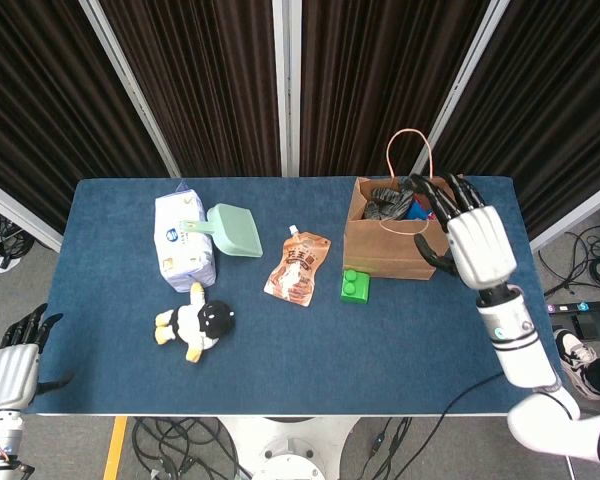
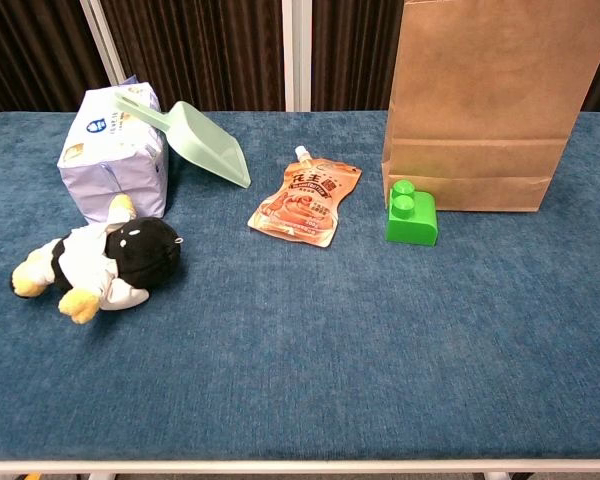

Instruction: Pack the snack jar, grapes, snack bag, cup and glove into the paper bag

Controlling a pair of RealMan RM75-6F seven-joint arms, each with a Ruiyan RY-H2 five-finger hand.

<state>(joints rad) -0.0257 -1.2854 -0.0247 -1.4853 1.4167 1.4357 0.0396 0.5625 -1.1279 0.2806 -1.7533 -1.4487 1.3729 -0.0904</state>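
A dark blue table (image 1: 300, 360) is seen from above, set before black curtains. Toward its far right side a brown paper bag (image 1: 395, 245) stands upright with its mouth open, and a thin looped handle rises above the rim. Inside the mouth a dark grey glove (image 1: 385, 203) can be made out, lying on other contents that are too hidden to be named. The right hand (image 1: 470, 235) is held just beside the bag's right edge, with the fingers spread apart and nothing gripped between them. The left hand (image 1: 15, 350) is seen at the lower left corner, off the table's edge, well apart from everything, with the fingers parted and nothing held. An orange snack bag (image 1: 298, 266) with a spout lies flat near the middle of the table, to the left of the paper bag. A green toy block (image 1: 355, 285) sits just beside the paper bag's front lower corner. Further left, a pale green scoop (image 1: 230, 228) is propped against a pale purple pack of wipes (image 1: 183, 240). In front of the pack, a black, white and yellow plush toy (image 1: 193, 324) lies on its side.
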